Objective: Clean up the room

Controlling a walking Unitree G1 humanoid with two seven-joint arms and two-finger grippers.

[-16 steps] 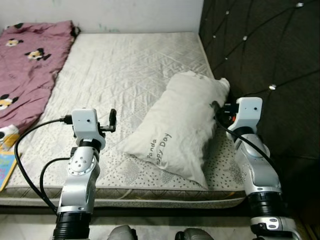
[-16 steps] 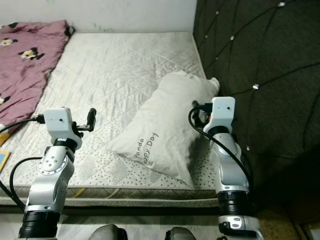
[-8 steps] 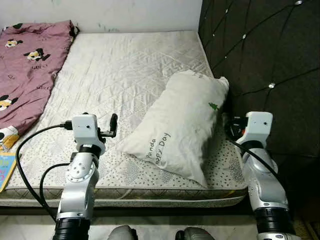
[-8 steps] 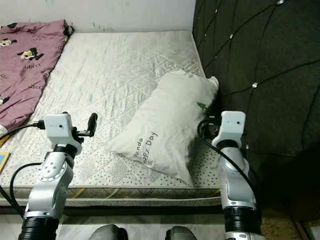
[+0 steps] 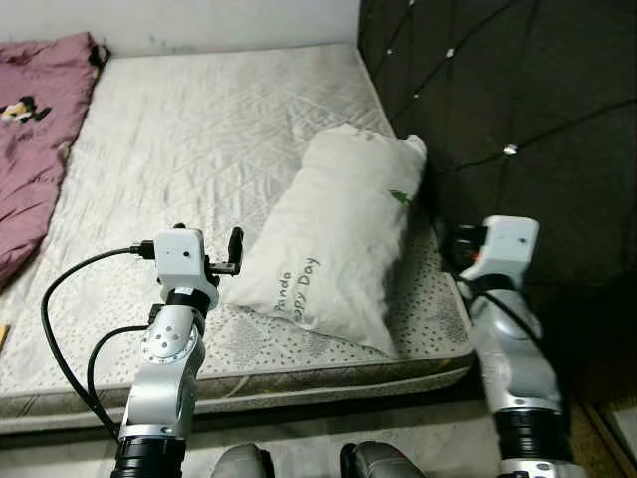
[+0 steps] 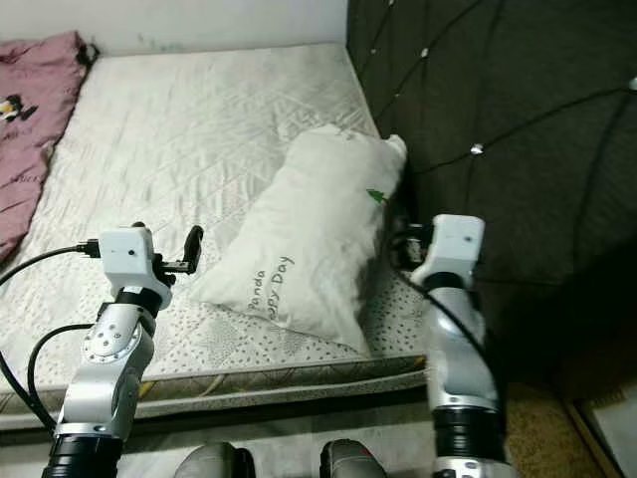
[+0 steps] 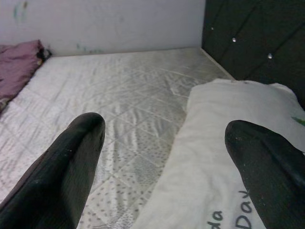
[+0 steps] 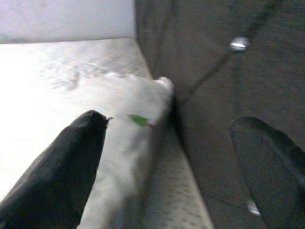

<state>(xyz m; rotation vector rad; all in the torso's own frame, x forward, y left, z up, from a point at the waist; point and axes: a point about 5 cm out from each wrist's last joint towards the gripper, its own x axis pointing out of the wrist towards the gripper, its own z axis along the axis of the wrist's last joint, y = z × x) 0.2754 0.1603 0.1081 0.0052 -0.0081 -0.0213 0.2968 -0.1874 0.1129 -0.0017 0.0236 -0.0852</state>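
Both jaws gape empty beside the pillow (image 5: 338, 249) on the bed (image 5: 199, 149); next, I'd guess, straightening it against the headboard (image 5: 518, 90).

Pink blanket (image 5: 40, 149) cut off at the frame edge — right wrist view blurred.

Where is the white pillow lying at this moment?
In the left eye view, the white pillow lies on the mattress, on its right side, beside the dark headboard.

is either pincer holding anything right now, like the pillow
Nothing is held. The left pincer is open above the mattress beside the pillow; the right pincer is open by the headboard.
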